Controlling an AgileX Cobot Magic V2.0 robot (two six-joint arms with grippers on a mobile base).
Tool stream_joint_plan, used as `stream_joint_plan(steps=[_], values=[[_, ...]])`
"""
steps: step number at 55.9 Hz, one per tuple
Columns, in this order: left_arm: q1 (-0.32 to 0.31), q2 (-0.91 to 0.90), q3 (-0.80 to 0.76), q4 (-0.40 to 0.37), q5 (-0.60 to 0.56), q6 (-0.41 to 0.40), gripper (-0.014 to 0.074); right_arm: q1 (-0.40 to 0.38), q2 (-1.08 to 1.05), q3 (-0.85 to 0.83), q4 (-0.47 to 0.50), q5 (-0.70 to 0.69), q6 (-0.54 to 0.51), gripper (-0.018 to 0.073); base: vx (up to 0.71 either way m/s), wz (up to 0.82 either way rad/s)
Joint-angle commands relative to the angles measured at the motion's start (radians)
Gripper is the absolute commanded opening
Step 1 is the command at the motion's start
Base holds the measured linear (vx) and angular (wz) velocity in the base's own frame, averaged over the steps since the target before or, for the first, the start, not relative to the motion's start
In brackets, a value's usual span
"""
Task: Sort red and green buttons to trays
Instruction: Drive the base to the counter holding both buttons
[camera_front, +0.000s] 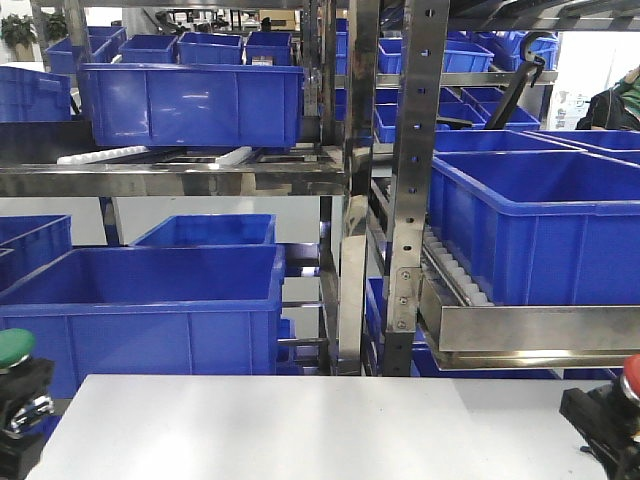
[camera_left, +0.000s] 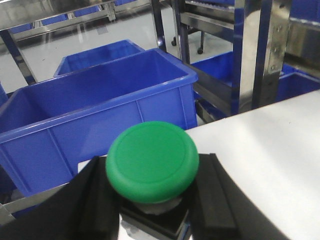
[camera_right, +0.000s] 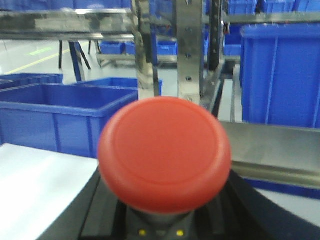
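The green button (camera_left: 152, 162) stands upright between the two black fingers (camera_left: 95, 200) of the left gripper (camera_left: 154, 217), which press against its base from either side, so this gripper is closed on it. Its cap is a smooth, round mushroom dome in plain mid-green, with a faint ring just inside the edge and a thick rolled rim that overhangs the narrower body. Beneath the cap a pale silver collar shows, and below that a black, squarish block. In the front-facing view the same button sits at the lower left, cap up, by the left edge of the white table (camera_front: 300, 430), with silver and black parts under the cap. The red button (camera_right: 165, 152) is held the same way by the right gripper (camera_right: 160, 227): dark fingers rise on both sides of its base and are clamped on it. Seen close and slightly blurred, its cap is an orange-red disc, wide and gently domed, with a faint concentric ring and a rounded edge. Under it is a grey stem, and two small yellow dots show on the dark body below. From the front only a sliver of this red cap shows, at the right edge above black gripper parts, near the table's right side. Behind both stand blue crates (camera_front: 190, 100) on a steel rack (camera_front: 410, 180).
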Motion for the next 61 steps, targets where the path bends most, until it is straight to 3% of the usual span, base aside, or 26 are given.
stream_joint_plan(steps=[1, 13, 61], values=[[-0.005, -0.058, -0.025, -0.033, -0.034, -0.012, 0.0001, -0.002, -0.06, -0.026, -0.094, -0.048, 0.099, -0.0009, 0.0, 0.0], [-0.005, -0.143, -0.025, -0.046, 0.046, -0.011, 0.0001, -0.002, -0.113, -0.026, -0.183, -0.047, 0.224, -0.0009, 0.0, 0.0], [-0.005, -0.178, -0.025, -0.046, 0.116, -0.011, 0.0001, -0.002, -0.113, -0.026, -0.183, -0.054, 0.223, -0.0009, 0.0, 0.0]])
